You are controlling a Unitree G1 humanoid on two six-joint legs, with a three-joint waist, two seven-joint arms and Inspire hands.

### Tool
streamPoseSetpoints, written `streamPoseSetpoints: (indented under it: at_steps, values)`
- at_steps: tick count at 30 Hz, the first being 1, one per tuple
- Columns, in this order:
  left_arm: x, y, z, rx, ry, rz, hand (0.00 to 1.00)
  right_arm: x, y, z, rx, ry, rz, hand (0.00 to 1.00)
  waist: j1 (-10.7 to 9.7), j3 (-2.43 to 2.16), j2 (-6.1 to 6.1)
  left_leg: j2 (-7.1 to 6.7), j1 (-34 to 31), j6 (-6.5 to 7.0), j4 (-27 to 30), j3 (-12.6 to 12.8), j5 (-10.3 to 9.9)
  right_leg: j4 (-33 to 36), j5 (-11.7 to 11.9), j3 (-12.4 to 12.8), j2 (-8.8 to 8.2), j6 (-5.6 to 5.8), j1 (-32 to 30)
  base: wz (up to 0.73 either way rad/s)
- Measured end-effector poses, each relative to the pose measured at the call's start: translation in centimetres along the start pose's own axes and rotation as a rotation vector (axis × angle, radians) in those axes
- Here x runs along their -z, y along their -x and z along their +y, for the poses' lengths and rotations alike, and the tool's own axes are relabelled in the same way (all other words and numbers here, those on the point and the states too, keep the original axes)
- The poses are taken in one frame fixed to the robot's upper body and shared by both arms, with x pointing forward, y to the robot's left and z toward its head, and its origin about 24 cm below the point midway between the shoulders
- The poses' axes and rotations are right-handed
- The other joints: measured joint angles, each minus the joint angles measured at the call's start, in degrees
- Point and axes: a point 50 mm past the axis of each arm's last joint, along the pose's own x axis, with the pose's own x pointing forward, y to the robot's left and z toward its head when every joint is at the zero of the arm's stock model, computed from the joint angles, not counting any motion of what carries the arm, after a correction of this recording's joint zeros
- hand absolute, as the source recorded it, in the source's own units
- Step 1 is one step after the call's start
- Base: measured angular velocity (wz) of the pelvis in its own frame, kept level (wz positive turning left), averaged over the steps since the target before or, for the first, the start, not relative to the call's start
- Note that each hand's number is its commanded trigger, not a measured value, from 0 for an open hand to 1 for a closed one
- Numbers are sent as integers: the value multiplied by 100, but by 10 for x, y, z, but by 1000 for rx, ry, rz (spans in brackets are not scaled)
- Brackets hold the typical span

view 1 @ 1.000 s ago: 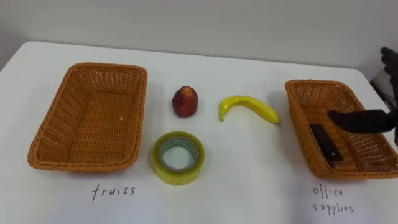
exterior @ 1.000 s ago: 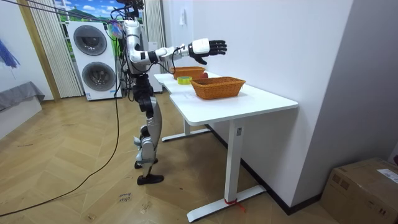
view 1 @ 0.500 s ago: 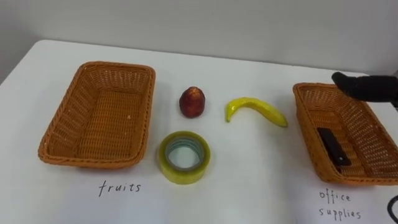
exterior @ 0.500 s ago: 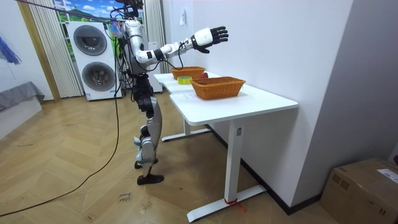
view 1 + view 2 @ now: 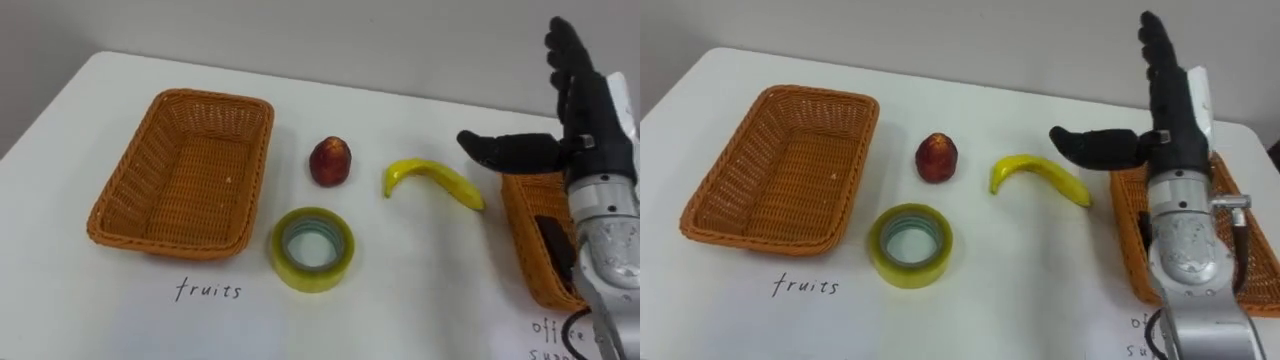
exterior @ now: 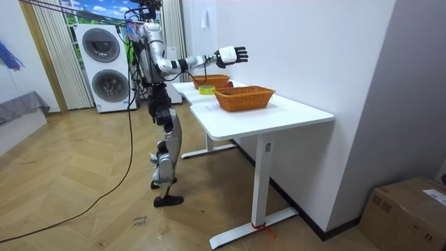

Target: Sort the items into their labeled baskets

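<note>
A yellow banana (image 5: pixel 432 178) (image 5: pixel 1039 175) and a red apple (image 5: pixel 330 161) (image 5: pixel 937 158) lie on the white table (image 5: pixel 400 270) between two wicker baskets. A roll of yellow tape (image 5: pixel 313 248) (image 5: pixel 909 244) sits in front of the apple. The fruits basket (image 5: pixel 185 173) (image 5: pixel 780 167) on the left holds nothing. The office supplies basket (image 5: pixel 530 235) (image 5: pixel 1125 230) on the right holds a dark flat item (image 5: pixel 555 240). My right hand (image 5: pixel 575 120) (image 5: pixel 1160 115) is raised and open above that basket's left side, fingers straight, thumb pointing left toward the banana's right end. It holds nothing.
Handwritten labels mark the table: "fruits" (image 5: pixel 208 291) before the left basket and "office supplies" at the lower right. In the room view I stand at the table's long side, right arm stretched over it; washing machines (image 6: pixel 104 66) stand behind me.
My right hand has risen from over the office supplies basket and swung left toward the banana, staying open. The head camera has shifted, so the whole scene has slid right.
</note>
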Motion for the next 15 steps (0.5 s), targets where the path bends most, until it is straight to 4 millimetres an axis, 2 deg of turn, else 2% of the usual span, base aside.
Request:
streamPoseSetpoints:
  at_steps: [4,7,10,15]
  values:
    - [-3,0,-2,5,-15,-11,0,1,3,18,-76,-30,9,0,60,6,49,-6,-45,2,12,-20,-1,1,4,-49,-8,5,-29,3]
    - [-4,0,-3,8,-15,-9,0,1,3,21,-108,-34,9,0,106,-23,110,-12,-117,10,10,-41,5,20,10,-61,-15,3,-103,3]
    - [-4,1,-4,9,-25,-4,0,2,4,23,-120,-35,13,0,156,-27,183,-18,-107,16,14,-43,10,25,11,-64,-22,4,-98,-1]
    - [-6,0,-5,-2,-25,-3,0,4,6,33,-175,-73,31,0,196,-25,189,-21,-110,20,17,-50,17,25,11,-62,-26,4,-96,0]
